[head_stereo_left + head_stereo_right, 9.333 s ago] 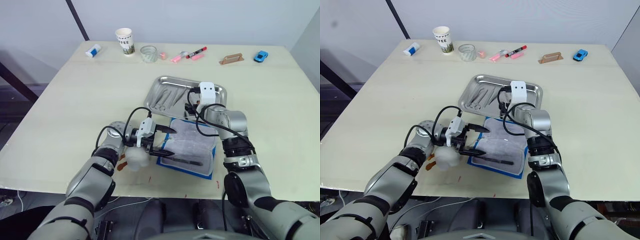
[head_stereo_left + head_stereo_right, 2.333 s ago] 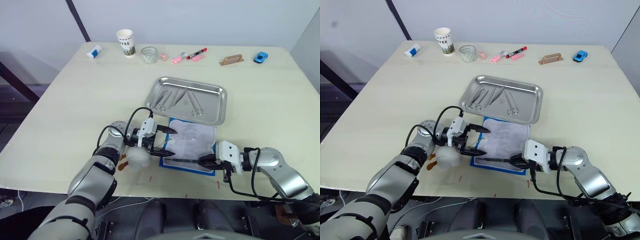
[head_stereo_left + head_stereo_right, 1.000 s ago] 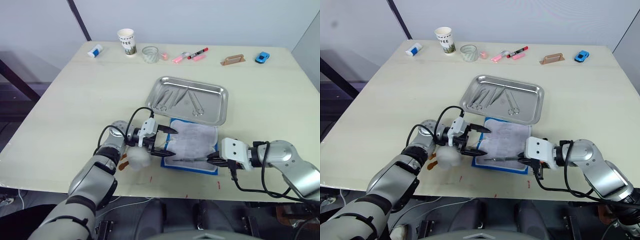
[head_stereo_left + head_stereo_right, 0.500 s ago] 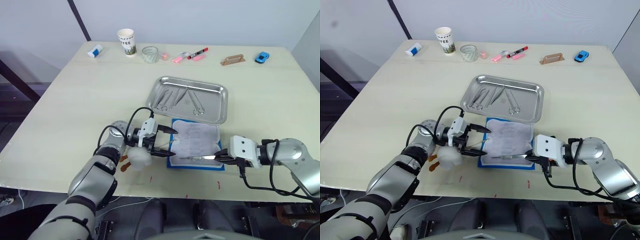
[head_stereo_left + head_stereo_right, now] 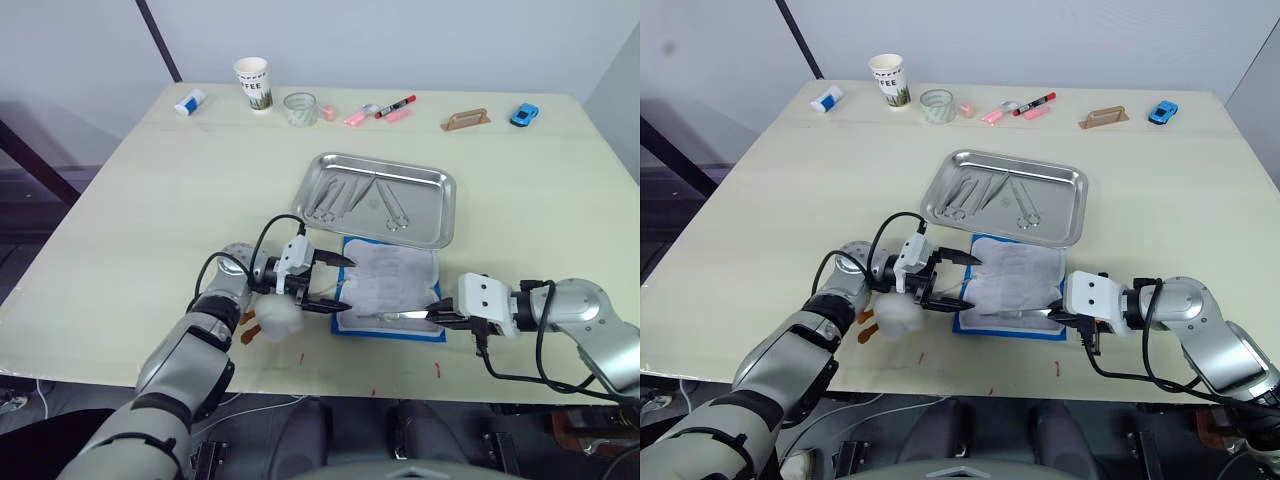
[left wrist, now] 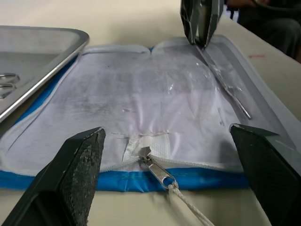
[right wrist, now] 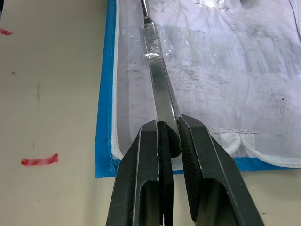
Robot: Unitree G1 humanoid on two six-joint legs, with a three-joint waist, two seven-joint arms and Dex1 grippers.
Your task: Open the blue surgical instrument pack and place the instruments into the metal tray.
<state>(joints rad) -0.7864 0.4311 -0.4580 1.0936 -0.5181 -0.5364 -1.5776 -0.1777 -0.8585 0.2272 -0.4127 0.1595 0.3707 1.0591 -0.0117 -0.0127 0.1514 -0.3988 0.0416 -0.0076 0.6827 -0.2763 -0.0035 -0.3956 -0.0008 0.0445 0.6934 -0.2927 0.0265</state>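
The blue surgical instrument pack lies unzipped on the table, pale lining up, just nearer to me than the metal tray. Several instruments lie in the tray. My right gripper is shut on the handle of a slim silver instrument at the pack's right near corner. That instrument's far end sits under a clear strap in the lining. My left gripper stands wide open at the pack's left edge, over the zip pull, holding nothing.
A paper cup, a glass, markers, a wooden piece and a blue toy car line the table's far edge. A white ball-like lump lies by my left wrist. Red marks dot the near edge.
My right gripper has pulled the instrument to the right, and the pack slid right with it, away from the left gripper. The left arm stayed put.
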